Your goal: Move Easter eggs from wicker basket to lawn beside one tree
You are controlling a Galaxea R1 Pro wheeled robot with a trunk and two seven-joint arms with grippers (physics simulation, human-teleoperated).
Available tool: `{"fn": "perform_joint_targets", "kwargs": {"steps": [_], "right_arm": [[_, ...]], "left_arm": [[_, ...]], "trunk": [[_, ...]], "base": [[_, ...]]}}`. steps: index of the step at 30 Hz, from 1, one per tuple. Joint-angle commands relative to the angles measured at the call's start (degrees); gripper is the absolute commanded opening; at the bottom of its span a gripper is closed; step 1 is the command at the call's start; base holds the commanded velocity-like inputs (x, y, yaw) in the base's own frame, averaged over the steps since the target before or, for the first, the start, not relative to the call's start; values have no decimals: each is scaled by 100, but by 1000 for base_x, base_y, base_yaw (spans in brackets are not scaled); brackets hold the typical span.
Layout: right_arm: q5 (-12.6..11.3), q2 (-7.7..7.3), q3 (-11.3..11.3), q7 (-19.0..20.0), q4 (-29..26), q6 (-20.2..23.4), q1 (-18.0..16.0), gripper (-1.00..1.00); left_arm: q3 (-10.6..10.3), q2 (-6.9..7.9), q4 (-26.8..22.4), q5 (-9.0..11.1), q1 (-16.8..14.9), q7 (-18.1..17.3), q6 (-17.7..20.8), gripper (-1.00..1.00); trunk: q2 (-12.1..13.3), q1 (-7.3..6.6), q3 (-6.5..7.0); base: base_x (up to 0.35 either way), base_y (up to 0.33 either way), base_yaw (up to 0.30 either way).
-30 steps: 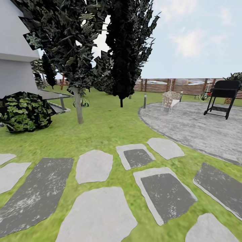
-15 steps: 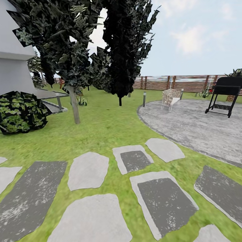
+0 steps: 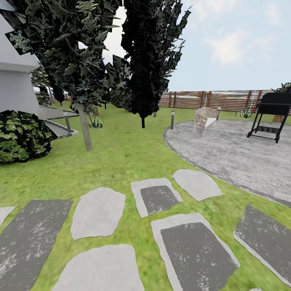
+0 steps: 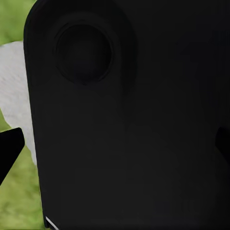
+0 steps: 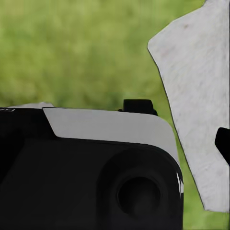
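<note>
Lawn spreads across the garden in the head view, short mottled green grass running from the near stepping stones to the far fence. At far left stands a white house wall, and below it a dark leafy bush sits on the grass. Just to its right rises a tree with a pale, straight trunk and a dark green crown. Beside it, farther back, stands a narrow dark tree on a thin stem. Flat stepping stones, some pale and some dark grey, lie in the grass along the near edge. To the right is a round grey paved patio. On it stand a woven chair and, farther right, a black grill. A slatted brown fence closes the back.

Both wrist views show dark robot housing over grass and pale stone; whether either gripper is wide or narrow I cannot tell.
</note>
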Motion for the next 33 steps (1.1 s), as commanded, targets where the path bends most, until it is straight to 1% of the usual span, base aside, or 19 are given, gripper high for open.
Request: {"fn": "perform_joint_targets", "kwargs": {"steps": [1, 33], "right_arm": [[1, 1, -2, 3, 5, -19, -5, 100], [-3, 1, -4, 3, 14, -19, -4, 100]], "left_arm": [[8, 2, -9, 15, 2, -19, 7, 100], [8, 2, -9, 15, 2, -21, 7, 100]], "trunk": [[-2, 3, -5], [-2, 3, -5]], "base": [[282, -180, 0], [282, -180, 0]]}}
